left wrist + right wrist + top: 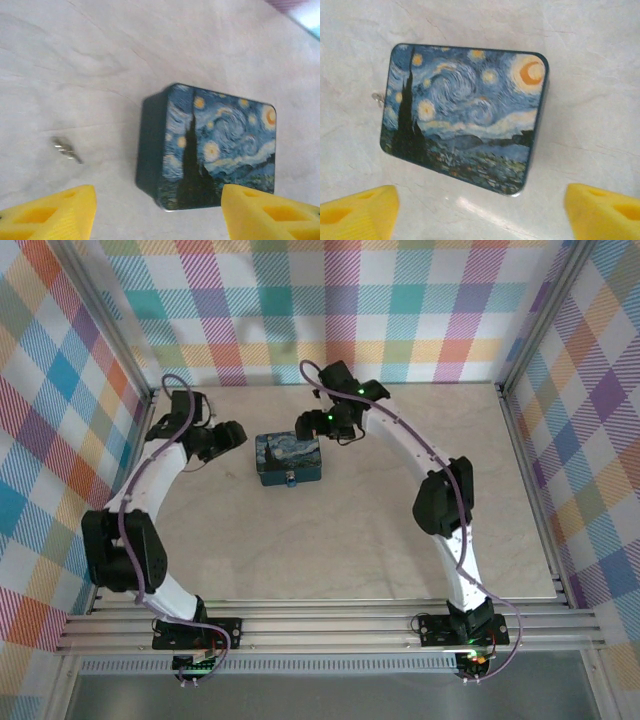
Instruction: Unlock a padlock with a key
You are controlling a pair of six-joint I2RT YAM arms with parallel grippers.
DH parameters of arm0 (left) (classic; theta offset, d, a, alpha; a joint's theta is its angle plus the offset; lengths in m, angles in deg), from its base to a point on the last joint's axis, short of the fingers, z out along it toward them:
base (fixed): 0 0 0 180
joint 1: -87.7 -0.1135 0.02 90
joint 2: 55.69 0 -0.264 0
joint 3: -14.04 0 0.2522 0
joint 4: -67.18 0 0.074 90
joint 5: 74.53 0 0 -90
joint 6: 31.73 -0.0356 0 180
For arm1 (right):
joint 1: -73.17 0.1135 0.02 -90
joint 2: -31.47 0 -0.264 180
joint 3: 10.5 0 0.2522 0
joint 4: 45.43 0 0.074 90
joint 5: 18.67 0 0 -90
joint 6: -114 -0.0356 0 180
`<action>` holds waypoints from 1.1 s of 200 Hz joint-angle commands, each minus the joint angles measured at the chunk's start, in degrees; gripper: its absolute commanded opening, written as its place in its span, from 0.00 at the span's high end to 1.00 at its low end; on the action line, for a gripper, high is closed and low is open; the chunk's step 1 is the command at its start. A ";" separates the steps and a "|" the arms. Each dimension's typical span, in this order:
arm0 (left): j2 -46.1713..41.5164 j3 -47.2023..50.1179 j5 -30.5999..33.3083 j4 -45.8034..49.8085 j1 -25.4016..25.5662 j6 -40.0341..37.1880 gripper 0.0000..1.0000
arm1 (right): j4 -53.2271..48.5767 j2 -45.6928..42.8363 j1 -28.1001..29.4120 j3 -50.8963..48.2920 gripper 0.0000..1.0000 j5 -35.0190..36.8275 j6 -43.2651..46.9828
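Left gripper over table beside starry-night tin (215,145), wide, empty; right gripper (481,186) wide, empty too. Tiny blue padlock (290,479) on tin's near face. Probable silvery key (66,149) on table (400,560) just beside tin. Step: key pick-up not yet started. Next: pinch thin key cleanly off table.

padlock (290,479): tiny, blue, against near side of tin (288,453) | key (66,150): silvery, on table (380,540) beside tin

A robotics lab test cell: plaid cloth walls (50,390) and aluminium rails (330,630) enclose a pale marble-look tabletop (380,560), with 2 robot arms (155,475) bolted at the bottom edge.
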 commanded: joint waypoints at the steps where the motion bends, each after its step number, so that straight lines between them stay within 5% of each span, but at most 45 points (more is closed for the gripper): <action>1: 0.93 4.85 4.73 2.98 -2.06 2.60 0.34 | 5.89 -5.94 -0.22 -10.72 0.00 6.28 -0.91; 22: 4.49 5.91 4.59 4.43 -2.53 3.61 0.37 | 10.27 -11.83 -0.28 -20.68 0.00 15.58 -3.22; 59: 10.13 6.57 5.18 2.17 -2.53 5.54 0.40 | 15.22 -19.34 -1.75 -32.35 0.00 21.89 -2.00; 99: 16.82 1.69 4.89 2.64 -2.53 5.52 0.47 | 18.94 -23.64 -6.24 -42.83 0.00 15.74 -3.82; 185: 25.58 -6.33 10.71 2.23 -2.27 6.25 0.56 | 21.13 -24.78 -6.33 -49.33 0.03 12.32 -4.86; 220: 26.53 -5.93 10.40 2.29 -1.83 5.98 0.74 | 21.60 -25.38 -6.29 -49.69 0.06 10.70 -5.30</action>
